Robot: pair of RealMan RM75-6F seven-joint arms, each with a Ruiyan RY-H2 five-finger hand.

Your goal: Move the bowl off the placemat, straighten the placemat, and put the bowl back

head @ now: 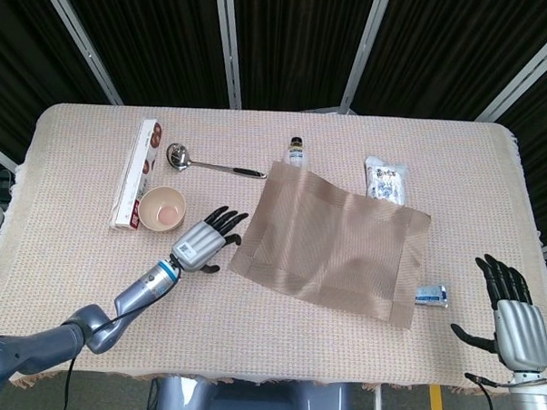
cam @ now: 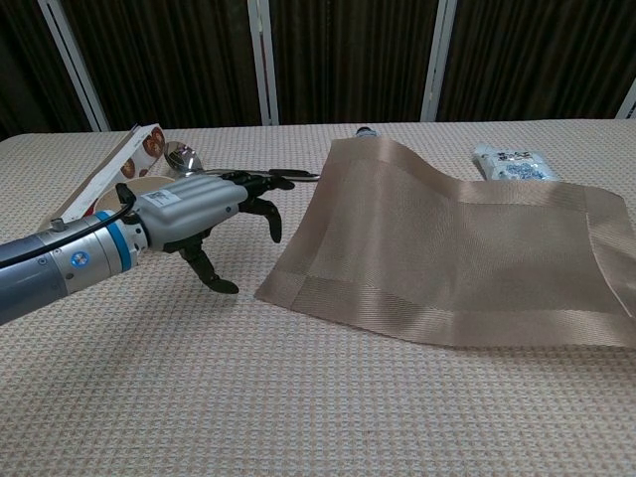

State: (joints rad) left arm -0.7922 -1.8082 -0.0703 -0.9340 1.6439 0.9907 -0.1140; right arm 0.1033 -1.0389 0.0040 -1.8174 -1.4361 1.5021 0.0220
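The brown woven placemat [head: 331, 244] lies skewed in the middle of the table, with its far corner propped up on a small bottle [head: 296, 152]. The placemat [cam: 457, 243] fills the right of the chest view. A small pale bowl [head: 163, 208] stands off the mat to its left, beside a long box; in the chest view the bowl [cam: 127, 190] is mostly hidden behind my left arm. My left hand [head: 204, 240] hovers open between bowl and mat, fingers spread toward the mat's left edge; it also shows in the chest view as the left hand [cam: 204, 214]. My right hand [head: 514, 315] is open near the table's right front corner.
A long red and white box [head: 137, 172] lies left of the bowl. A metal ladle [head: 207, 163] rests left of the mat's far left corner. A white packet [head: 385, 180] sits at the mat's far right, and a small blue and white sachet [head: 431, 294] at its near right corner.
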